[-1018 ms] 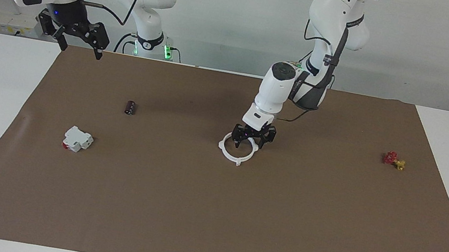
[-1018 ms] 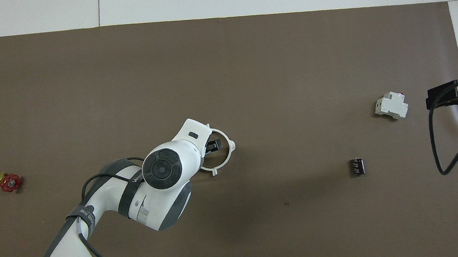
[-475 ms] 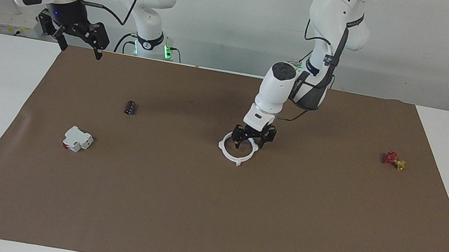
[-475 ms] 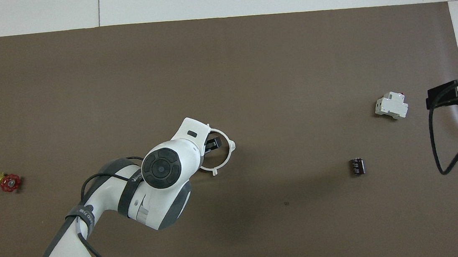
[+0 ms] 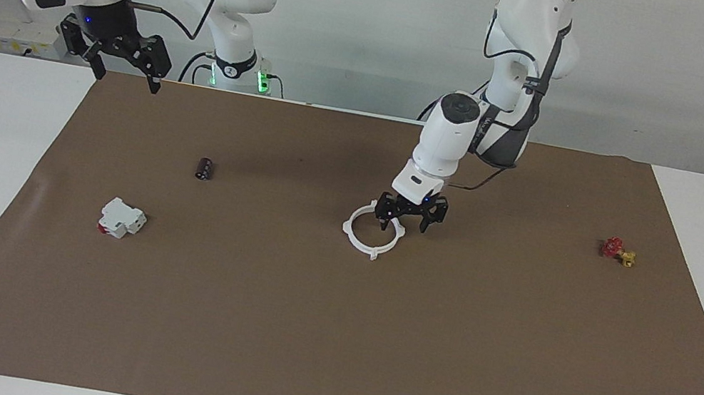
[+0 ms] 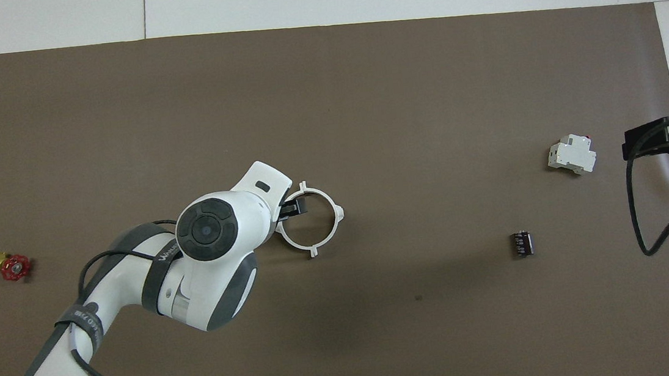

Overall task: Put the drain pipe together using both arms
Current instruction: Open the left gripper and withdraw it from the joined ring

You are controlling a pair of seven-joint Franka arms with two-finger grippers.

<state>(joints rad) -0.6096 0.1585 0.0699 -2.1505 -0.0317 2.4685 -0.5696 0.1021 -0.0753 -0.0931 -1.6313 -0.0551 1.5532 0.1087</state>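
The drain pipe (image 5: 373,253) lies flat on the brown mat as one white ring with four outer tabs, and also shows in the overhead view (image 6: 334,222). My left gripper (image 5: 405,223) is open and empty, just above the ring's edge nearest the left arm's end. One finger hangs over the ring's inside and one outside its rim. The wrist hides most of the gripper in the overhead view (image 6: 288,208). My right gripper (image 5: 125,69) is open and empty. It waits high over the mat's side at the right arm's end, and its edge shows in the overhead view (image 6: 667,137).
A white blocky part with a red end (image 5: 121,218) (image 6: 572,156) and a small dark cylinder (image 5: 205,169) (image 6: 521,243) lie toward the right arm's end. A red-and-yellow valve (image 5: 618,251) (image 6: 10,266) lies toward the left arm's end. The brown mat (image 5: 325,352) covers the table.
My left gripper has lifted off the ring and shifted toward the left arm's end. The ring stays in place. The right arm has not moved.
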